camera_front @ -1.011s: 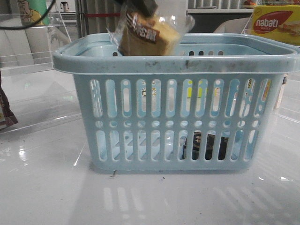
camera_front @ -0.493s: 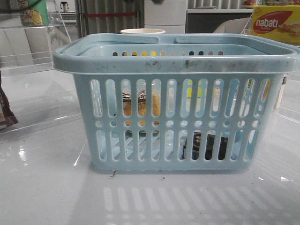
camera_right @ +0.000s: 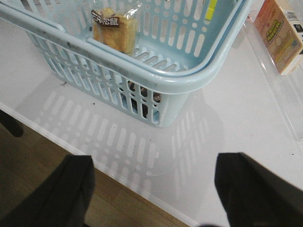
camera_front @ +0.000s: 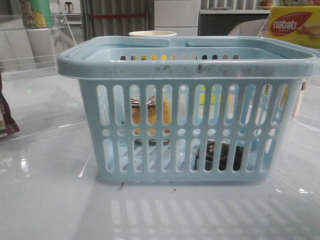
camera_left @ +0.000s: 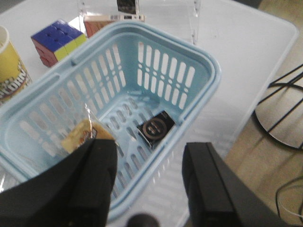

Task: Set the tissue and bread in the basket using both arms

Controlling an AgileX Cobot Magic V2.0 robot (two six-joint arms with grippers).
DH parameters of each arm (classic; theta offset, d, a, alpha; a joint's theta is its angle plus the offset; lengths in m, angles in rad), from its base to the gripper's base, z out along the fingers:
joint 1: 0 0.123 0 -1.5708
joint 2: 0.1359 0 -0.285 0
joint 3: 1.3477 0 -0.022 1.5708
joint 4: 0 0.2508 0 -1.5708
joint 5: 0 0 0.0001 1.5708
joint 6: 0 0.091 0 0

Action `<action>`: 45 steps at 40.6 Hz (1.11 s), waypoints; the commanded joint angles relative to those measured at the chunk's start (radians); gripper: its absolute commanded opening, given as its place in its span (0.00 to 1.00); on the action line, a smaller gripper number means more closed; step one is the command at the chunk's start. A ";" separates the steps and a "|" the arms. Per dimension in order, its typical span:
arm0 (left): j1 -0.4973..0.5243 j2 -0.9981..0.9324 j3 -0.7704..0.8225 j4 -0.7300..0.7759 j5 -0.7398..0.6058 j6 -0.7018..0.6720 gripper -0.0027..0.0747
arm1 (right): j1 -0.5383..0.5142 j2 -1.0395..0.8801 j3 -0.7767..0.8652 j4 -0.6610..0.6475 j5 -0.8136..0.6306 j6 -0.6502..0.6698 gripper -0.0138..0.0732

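The light-blue basket [camera_front: 190, 62] stands in the middle of the table; it also shows in the left wrist view [camera_left: 208, 80] and the right wrist view [camera_right: 189, 80]. The bread [camera_right: 113, 30] lies inside it and shows through the slots [camera_front: 152, 112] and beside a finger [camera_left: 78, 135]. The dark tissue pack [camera_left: 155, 128] lies on the basket floor, seen through the slots [camera_front: 220, 155]. My left gripper [camera_left: 149, 184] is open and empty above the basket's rim. My right gripper [camera_right: 154, 189] is open and empty over the table's front edge, away from the basket.
A yellow-red nabati box [camera_front: 292, 25] stands at the back right. A cup [camera_front: 152, 34] sits behind the basket. A colour cube [camera_left: 57, 40] and a yellow cup [camera_left: 9, 71] lie beside the basket. A carton [camera_right: 279, 35] stands in a clear tray. A dark packet [camera_front: 6, 120] is at left.
The bread, held above the basket a second ago, dropped inside and now rests on the basket floor. The gripper that held it has left the front view.
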 commanded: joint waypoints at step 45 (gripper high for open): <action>-0.006 -0.585 0.585 0.215 -0.188 -0.266 0.53 | -0.001 0.003 -0.025 -0.002 -0.045 -0.006 0.25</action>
